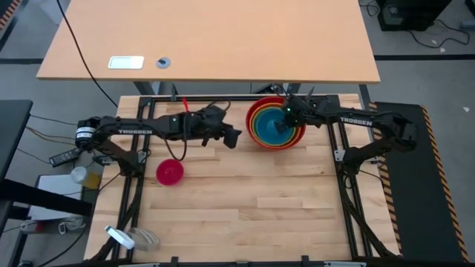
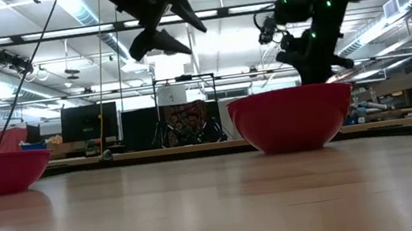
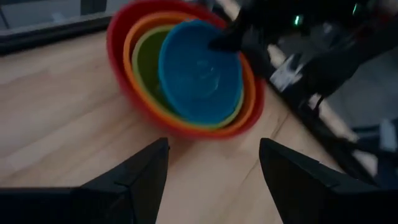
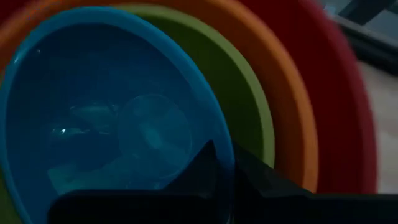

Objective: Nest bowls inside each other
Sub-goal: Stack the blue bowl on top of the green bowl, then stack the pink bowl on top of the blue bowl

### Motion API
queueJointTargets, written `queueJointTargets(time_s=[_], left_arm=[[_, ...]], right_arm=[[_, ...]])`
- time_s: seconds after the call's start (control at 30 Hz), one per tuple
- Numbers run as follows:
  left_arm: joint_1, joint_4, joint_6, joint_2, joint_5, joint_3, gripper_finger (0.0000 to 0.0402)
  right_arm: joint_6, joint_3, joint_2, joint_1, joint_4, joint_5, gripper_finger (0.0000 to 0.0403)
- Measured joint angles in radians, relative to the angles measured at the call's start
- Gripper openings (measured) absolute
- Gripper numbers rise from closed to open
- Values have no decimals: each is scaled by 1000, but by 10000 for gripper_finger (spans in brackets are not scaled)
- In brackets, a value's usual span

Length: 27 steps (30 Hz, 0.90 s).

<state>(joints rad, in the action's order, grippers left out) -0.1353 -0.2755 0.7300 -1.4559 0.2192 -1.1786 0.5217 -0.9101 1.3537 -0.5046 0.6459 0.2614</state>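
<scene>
4 bowls sit nested at the desk's far right, blue bowl [image 1: 278,126] innermost, the right end effector [image 1: 286,119] pinching its rim; the pink bowl [image 1: 169,172] lies nearer, left of the spread left end effector [image 1: 231,138] (the closer arm)

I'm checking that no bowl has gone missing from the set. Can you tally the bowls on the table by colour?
red bowl: 1
orange bowl: 1
yellow-green bowl: 1
blue bowl: 1
magenta-pink bowl: 1
Total: 5 bowls. Four are nested in a stack; the magenta-pink one sits apart on the table.
</scene>
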Motion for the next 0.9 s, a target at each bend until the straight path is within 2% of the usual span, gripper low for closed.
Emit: queueJointTargets(time_s=[0.3, 0.43, 0.63, 0.73, 0.9], left_arm=[[46, -48, -23, 0, -43, 0, 254], [51, -114, -47, 2, -102, 0, 254], [47, -294, -98, 33, -136, 0, 254], [47, -375, -124, 62, -137, 0, 254], [41, -523, -148, 92, -154, 1, 254]], right_arm=[[-19, 87, 0, -16, -102, -32, 43], [-58, 88, 0, -24, -100, -68, 77], [-76, 61, 0, -57, -55, -184, 156], [-74, 17, 0, -67, 36, -168, 190], [-92, -60, -14, -67, 158, -60, 220]])
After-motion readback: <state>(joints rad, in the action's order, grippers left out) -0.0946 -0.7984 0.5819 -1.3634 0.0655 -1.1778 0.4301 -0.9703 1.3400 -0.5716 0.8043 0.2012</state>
